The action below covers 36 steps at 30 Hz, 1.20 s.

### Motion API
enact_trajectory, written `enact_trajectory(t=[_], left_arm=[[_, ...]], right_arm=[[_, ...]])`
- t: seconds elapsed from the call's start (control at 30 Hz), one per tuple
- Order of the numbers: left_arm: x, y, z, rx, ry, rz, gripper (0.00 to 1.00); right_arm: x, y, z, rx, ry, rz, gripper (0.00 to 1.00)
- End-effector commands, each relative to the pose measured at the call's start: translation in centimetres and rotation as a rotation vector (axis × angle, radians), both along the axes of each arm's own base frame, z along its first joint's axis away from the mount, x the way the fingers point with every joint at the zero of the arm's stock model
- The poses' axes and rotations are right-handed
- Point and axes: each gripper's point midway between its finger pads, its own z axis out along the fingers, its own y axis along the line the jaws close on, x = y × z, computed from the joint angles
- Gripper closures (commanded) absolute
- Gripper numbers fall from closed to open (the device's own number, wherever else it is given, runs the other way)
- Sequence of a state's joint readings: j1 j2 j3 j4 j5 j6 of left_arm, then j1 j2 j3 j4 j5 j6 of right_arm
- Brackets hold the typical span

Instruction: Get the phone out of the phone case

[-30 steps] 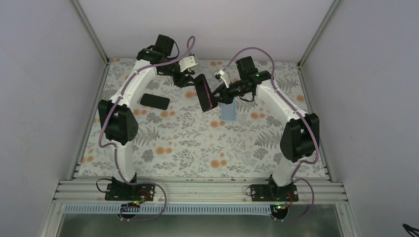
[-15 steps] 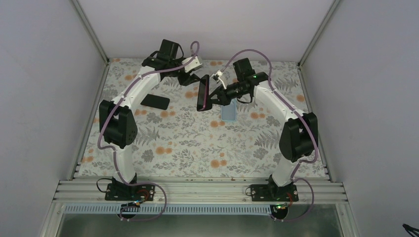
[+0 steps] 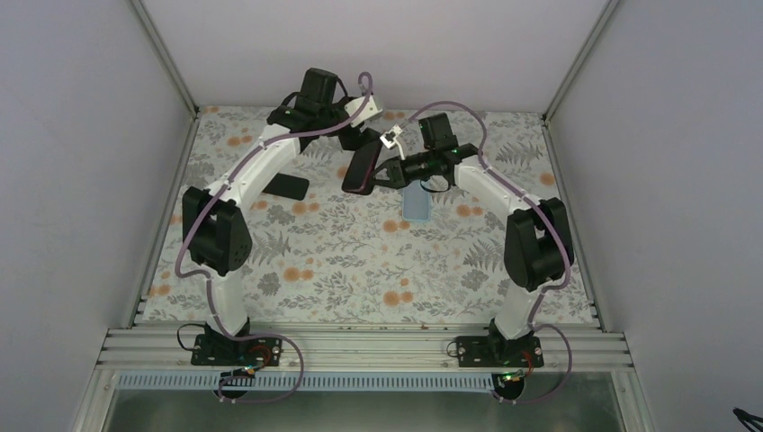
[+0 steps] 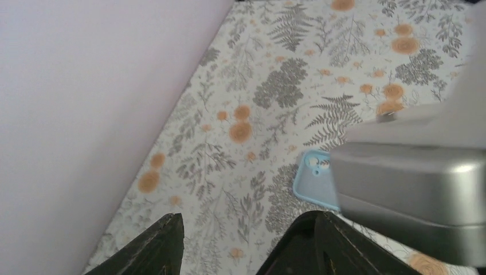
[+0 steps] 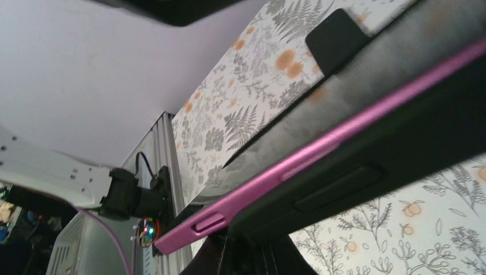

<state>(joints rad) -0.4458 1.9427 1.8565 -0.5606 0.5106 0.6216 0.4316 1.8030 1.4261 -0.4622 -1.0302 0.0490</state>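
Observation:
The light blue phone case (image 3: 417,205) lies empty on the floral table, and the tablecloth shows through its camera cut-out (image 4: 314,164). The slim black phone (image 3: 286,186) lies flat at the back left, apart from the case, and also shows in the right wrist view (image 5: 335,40). My right gripper (image 3: 389,171) is shut on a second phone (image 3: 363,168) held in the air; it has a magenta edge (image 5: 321,152) and sits in a black cover (image 5: 367,189). My left gripper (image 3: 360,137) hangs open just behind that held phone's top end, with nothing between its fingers (image 4: 155,246).
A blurred grey slab (image 4: 412,183) fills the right of the left wrist view, over part of the blue case. White walls stand on three sides of the table (image 3: 315,261). An aluminium rail (image 3: 360,346) with both arm bases runs along the near edge.
My right gripper has tilted the held phone over and carried it slightly left. The left arm has swung right and back, so its gripper now sits close behind the phone's top.

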Motion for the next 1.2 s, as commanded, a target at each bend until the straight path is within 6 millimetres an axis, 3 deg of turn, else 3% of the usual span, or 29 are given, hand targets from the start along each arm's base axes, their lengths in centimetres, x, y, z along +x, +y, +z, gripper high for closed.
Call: enact_trajectory(t=[0.0,0.2,0.3,0.37,0.53,0.67,0.73,0.97,1.17], left_arm=[[-3.3,-2.9,0.0,-0.036,0.051,-0.102,0.40],[-2.4,-1.7,-1.5,0.021,0.034,-0.033,0.38],[-1.2,-0.7,-1.3,0.019,0.001,0.034,0.38],[-0.7,-0.2,-0.4,0.013,-0.042,0.070,0.38],[-0.1,1.2,3.9,0.005,-0.186,0.138,0.37],[-0.4,1.9,7.6,0.007,-0.236,0.153,0.35],[-1.1,2.0,8.4,0.012,-0.261,0.145,0.33],[-2.9,1.7,4.2,0.102,-0.343,0.168,0.33],[-4.3,-0.6,1.4,0.163,-0.483,0.190,0.33]], right_arm=[[2.2,3.1,8.1,0.197,-0.302,0.040,0.97],[6.3,1.9,5.3,0.160,-0.147,-0.095,0.97],[8.0,0.9,3.1,0.148,-0.053,-0.131,0.97],[8.9,0.4,1.8,0.131,-0.015,-0.153,0.97],[10.6,-1.5,-0.4,0.131,0.069,-0.208,0.97],[12.3,-3.0,-2.0,0.118,0.119,-0.258,0.97],[13.1,-3.9,-2.5,0.115,0.138,-0.287,0.97],[15.2,-6.4,-1.7,0.130,0.187,-0.372,0.96],[15.1,-6.9,0.1,0.137,0.174,-0.430,0.97]])
